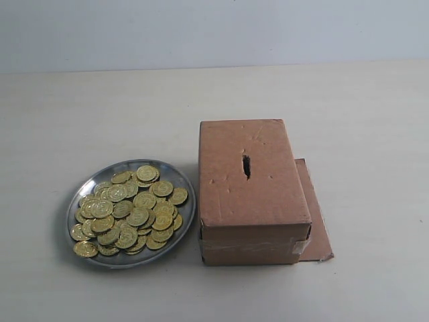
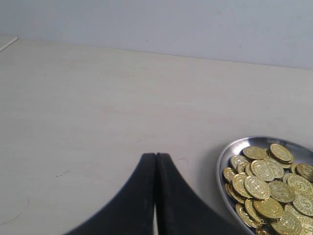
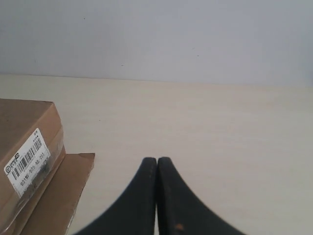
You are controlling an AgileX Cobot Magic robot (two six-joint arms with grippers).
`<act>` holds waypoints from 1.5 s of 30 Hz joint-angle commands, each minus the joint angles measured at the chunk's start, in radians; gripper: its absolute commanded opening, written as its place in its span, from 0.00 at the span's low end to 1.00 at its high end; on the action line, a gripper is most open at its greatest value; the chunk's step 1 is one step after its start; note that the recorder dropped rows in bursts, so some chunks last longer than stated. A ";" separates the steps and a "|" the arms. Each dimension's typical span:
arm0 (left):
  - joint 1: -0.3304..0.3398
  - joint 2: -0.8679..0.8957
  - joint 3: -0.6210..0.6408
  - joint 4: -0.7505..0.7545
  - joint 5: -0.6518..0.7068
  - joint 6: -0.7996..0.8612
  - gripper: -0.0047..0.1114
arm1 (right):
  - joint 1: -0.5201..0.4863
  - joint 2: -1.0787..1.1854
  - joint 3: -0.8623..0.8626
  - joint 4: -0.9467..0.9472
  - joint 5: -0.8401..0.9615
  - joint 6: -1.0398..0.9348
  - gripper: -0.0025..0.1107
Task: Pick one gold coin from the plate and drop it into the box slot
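My left gripper (image 2: 155,158) is pressed shut, empty, just beside the plate (image 2: 221,164). My right gripper (image 3: 157,161) is likewise closed on nothing, near the box (image 3: 22,120).

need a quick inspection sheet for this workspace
surface: pale table, matte
job's things: plate heaped with gold coins, left of the box; slot in the box top, unblocked
clutter: flat cardboard sheet under the box, sticking out on its right
tools: left tool shut, empty, near the plate; right tool shut, empty, beside the box
cables: nothing seen
surroundings: plain pale wall
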 commanded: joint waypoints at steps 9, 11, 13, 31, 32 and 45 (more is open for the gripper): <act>0.002 -0.005 0.004 -0.008 -0.012 -0.001 0.04 | -0.008 -0.006 0.004 0.000 -0.007 -0.002 0.02; 0.002 -0.005 0.004 -0.008 -0.012 -0.001 0.04 | -0.008 -0.006 0.004 0.000 -0.007 -0.002 0.02; 0.002 -0.005 0.004 -0.008 -0.012 -0.001 0.04 | -0.008 -0.006 0.004 0.000 -0.007 -0.002 0.02; 0.002 -0.005 0.004 -0.008 -0.012 -0.001 0.04 | -0.041 -0.006 0.004 0.000 -0.011 -0.002 0.02; 0.002 -0.005 0.004 -0.008 -0.012 -0.001 0.04 | -0.041 -0.006 0.004 0.000 -0.011 -0.002 0.02; 0.002 -0.005 0.004 -0.008 -0.012 -0.001 0.04 | -0.041 -0.006 0.004 0.000 -0.011 -0.002 0.02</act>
